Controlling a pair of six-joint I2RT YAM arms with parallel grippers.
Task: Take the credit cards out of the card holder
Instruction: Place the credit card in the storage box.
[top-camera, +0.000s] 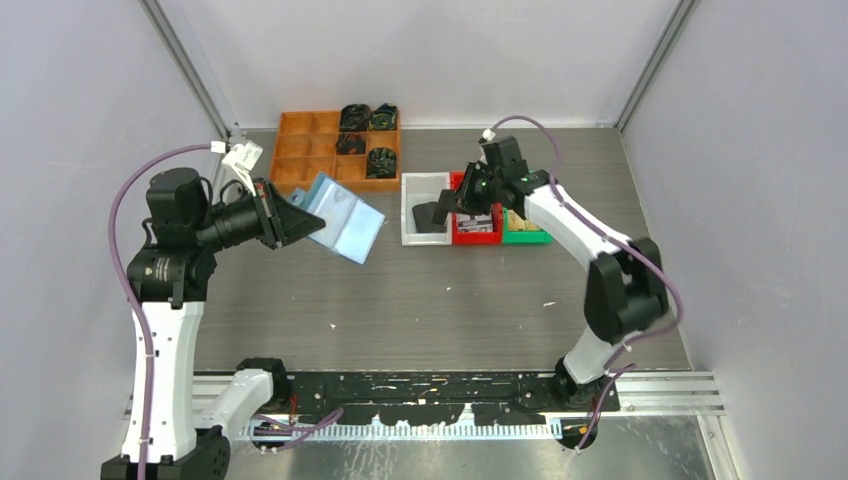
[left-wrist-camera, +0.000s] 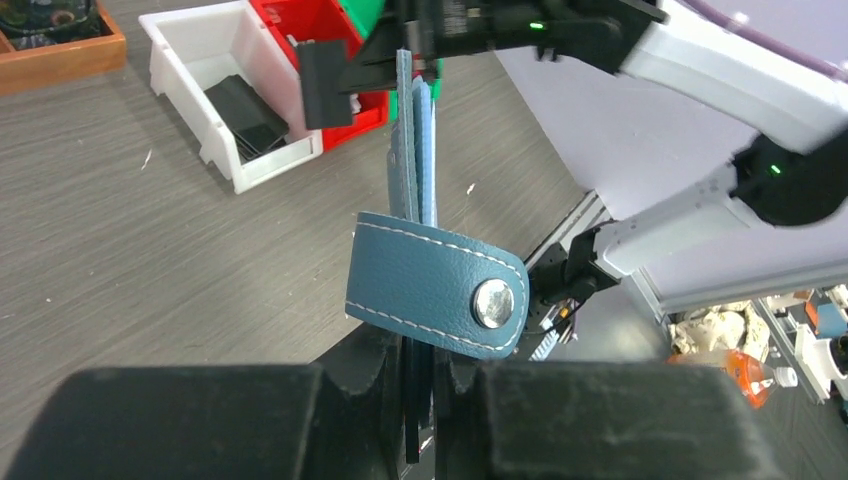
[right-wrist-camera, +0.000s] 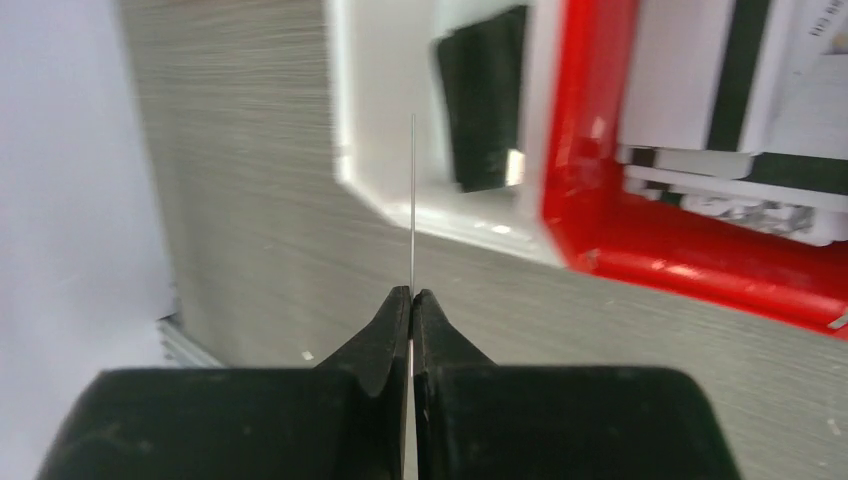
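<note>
My left gripper (top-camera: 300, 218) is shut on the light blue card holder (top-camera: 342, 222) and holds it up off the table at the left. In the left wrist view the holder (left-wrist-camera: 412, 150) stands edge-on between the fingers, its snap tab (left-wrist-camera: 440, 285) folded across, and the gripper (left-wrist-camera: 420, 370) is clamped on its lower edge. My right gripper (top-camera: 455, 205) is shut on a dark grey credit card (top-camera: 430, 214) above the white bin (top-camera: 412, 238). The right wrist view shows that card edge-on (right-wrist-camera: 412, 200) in the shut gripper (right-wrist-camera: 411, 295). The card also shows in the left wrist view (left-wrist-camera: 322, 85).
The white bin (right-wrist-camera: 360, 150) holds a dark card (right-wrist-camera: 485, 100). The red bin (top-camera: 475, 236) beside it holds pale cards with dark stripes (right-wrist-camera: 740, 70). A green bin (top-camera: 525, 236) stands to its right. An orange compartment tray (top-camera: 300, 150) with dark items sits at the back left.
</note>
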